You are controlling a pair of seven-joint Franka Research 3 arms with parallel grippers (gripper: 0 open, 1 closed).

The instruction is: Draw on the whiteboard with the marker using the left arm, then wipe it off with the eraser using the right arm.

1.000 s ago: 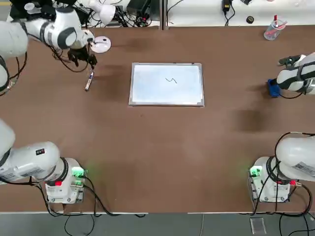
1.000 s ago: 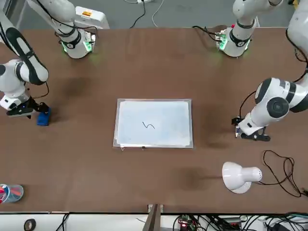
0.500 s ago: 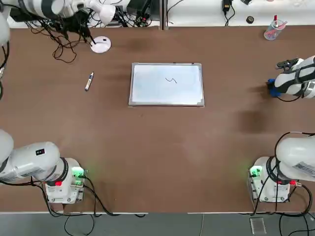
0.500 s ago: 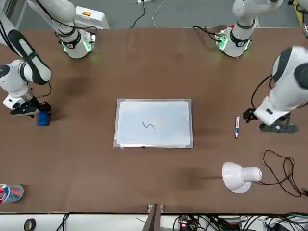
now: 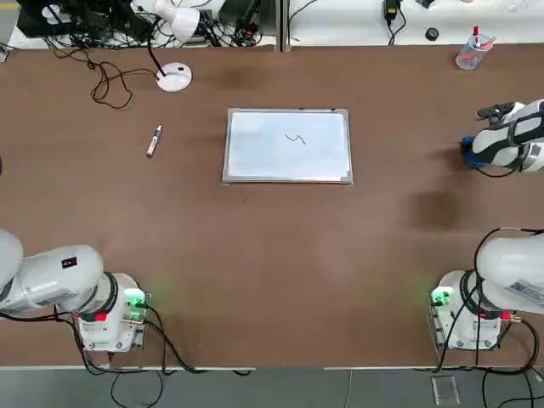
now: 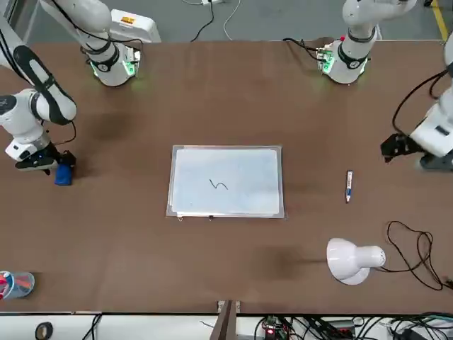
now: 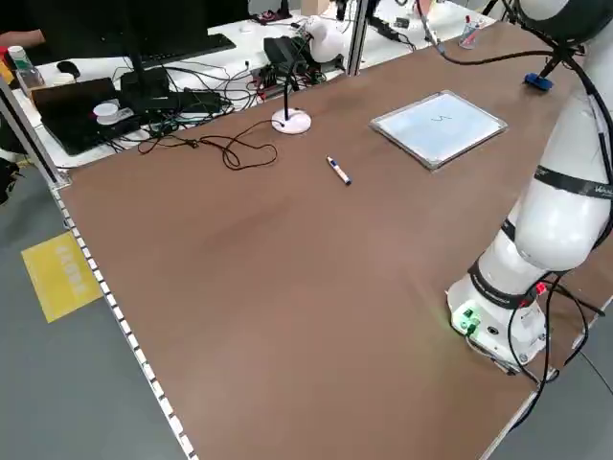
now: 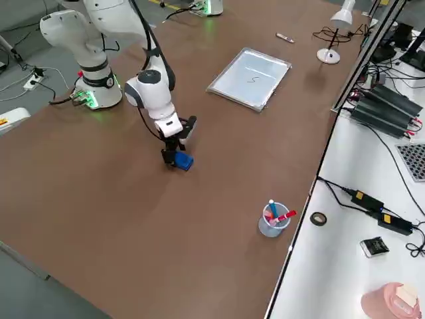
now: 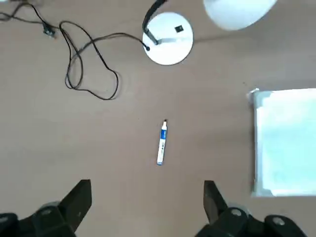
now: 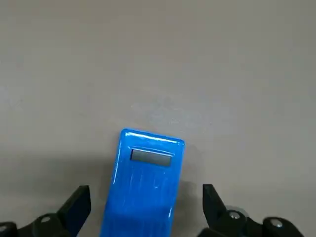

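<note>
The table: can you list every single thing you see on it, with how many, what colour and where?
whiteboard: one, white with silver frame, middle of the table, a small dark squiggle on it
marker: one, white with dark cap, lying on the table on the robot's left of the board
eraser: one, bright blue, near the table's right edge
desk lamp: one, white, far side, its black cord looped beside it
cup: one, clear, red and blue pens inside, far right corner
left end effector: one, black, open, raised over the marker
right end effector: one, black, open, poised over the eraser
</note>
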